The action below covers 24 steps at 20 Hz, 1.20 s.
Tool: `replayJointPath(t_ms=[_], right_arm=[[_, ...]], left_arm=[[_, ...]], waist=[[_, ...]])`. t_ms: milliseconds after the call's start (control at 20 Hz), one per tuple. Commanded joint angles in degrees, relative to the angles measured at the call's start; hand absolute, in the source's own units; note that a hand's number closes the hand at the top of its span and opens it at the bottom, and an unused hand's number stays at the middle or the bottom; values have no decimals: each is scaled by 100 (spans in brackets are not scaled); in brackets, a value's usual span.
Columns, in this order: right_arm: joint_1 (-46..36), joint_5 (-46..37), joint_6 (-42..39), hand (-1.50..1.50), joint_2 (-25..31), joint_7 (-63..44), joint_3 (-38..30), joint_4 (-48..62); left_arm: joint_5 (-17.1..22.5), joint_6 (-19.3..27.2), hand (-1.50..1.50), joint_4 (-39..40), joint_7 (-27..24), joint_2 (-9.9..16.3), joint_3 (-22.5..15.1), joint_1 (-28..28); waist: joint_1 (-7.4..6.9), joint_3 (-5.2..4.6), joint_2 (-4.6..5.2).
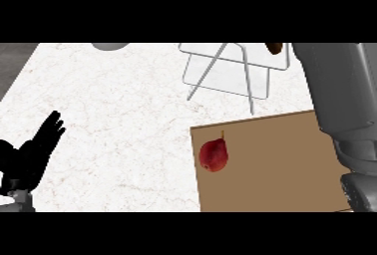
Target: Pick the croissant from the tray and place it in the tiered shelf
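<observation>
**Right arm stretched up to the shelf, croissant just peeking at the top edge**

Here we are over the white marbled counter (110, 114), and the big grey right forearm (342, 94) runs up the right side of the view, from the lower right corner all the way to the top edge. The right hand itself is out of sight beyond that edge, so there is no telling how its fingers stand or what they have hold of.

Look just beside the arm, at the very top: a small brown shape, the croissant (275, 48), shows against the upper right corner of the tiered shelf (236, 69). Whether it rests on the shelf or hangs above it cannot be made out from here. The shelf is a pale wire-framed thing with see-through tiers, standing at the back of the counter.

Nearer the robot lies the brown tray (287, 164), and on its left part a red pear (213, 155) with its stem pointing away from the robot. The arm crosses over the tray's right edge.

Down at the lower left, the left hand (29, 159) rests by the edge, black fingers straight and pointing up, holding nothing.

A grey rounded object (110, 46) is cut off by the top edge, well left of the shelf
</observation>
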<state>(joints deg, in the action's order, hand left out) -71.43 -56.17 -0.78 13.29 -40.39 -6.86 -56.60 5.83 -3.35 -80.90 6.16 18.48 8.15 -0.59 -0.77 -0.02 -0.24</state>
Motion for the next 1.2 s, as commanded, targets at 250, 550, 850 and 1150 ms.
replayJointPath(t_ms=[250, 550, 850, 1150], right_arm=[[78, 723, 641, -150, -367, -2, -615, -249], [249, 1542, 244, -150, -239, -244, -1071, -1298], [406, 2083, -120, -150, 191, -686, -1414, -2569], [730, 2799, -1355, -150, 1379, -1620, -2186, -3858]], left_arm=[[-45, 58, 0, 110, -61, -91, 105, -72], [-119, 120, 0, -24, 64, -105, 114, 42], [-125, 60, 0, -569, 85, -119, 95, 533], [-83, -20, 0, -28, -23, -28, 265, 260]], waist=[[49, 2, 25], [116, 5, -10], [128, 7, -42], [301, 6, -53]])
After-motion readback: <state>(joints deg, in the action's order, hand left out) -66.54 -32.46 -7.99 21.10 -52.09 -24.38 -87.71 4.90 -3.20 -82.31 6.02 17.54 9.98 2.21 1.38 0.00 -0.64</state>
